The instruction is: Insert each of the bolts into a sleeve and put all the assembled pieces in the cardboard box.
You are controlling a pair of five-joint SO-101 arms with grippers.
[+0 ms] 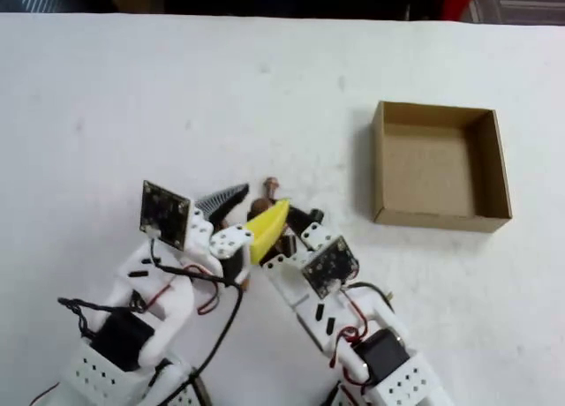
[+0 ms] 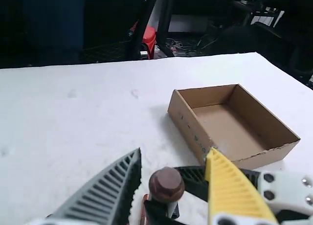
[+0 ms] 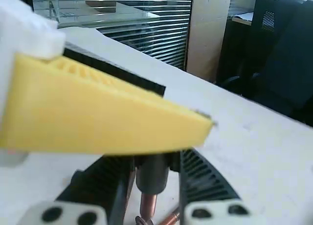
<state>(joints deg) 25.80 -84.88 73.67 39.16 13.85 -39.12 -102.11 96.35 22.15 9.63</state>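
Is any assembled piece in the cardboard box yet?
No, the cardboard box shows a bare floor with nothing inside.

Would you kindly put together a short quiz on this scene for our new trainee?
1. True or false: the box already holds an assembled piece.
2. What is the right gripper shut on? A) the bolt B) the box wall C) nothing
3. Fill in: the left gripper, astride the bolt, is ___.
Key: 1 false; 2 A; 3 open.
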